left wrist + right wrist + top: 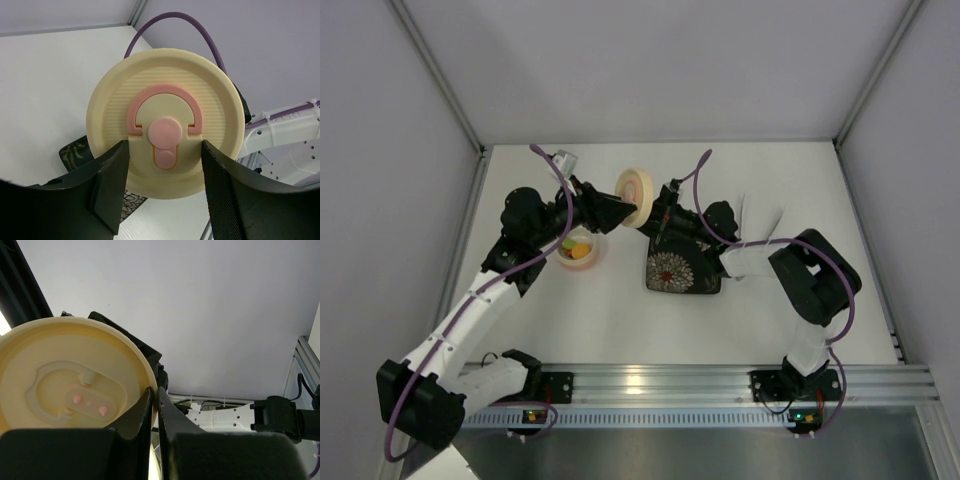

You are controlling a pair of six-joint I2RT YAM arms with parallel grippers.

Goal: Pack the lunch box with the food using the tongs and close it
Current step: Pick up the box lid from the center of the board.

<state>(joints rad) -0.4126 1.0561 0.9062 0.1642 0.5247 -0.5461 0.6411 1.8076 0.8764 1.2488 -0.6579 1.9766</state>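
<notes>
The cream lid with a pink handle stands on edge in the air between both grippers. My left gripper is shut on the lid, one finger on each side of its lower part. My right gripper is shut on the rim of the lid, seen from its underside. The pinkish lunch box sits on the table under the left gripper. Orange and green food lies inside it. The thin silvery tongs lie in a V at the right, partly behind the right arm.
A black square floral plate lies right of the lunch box, beneath the right gripper. Purple cables loop over both wrists. Grey walls enclose the table on three sides, and a metal rail runs along the near edge.
</notes>
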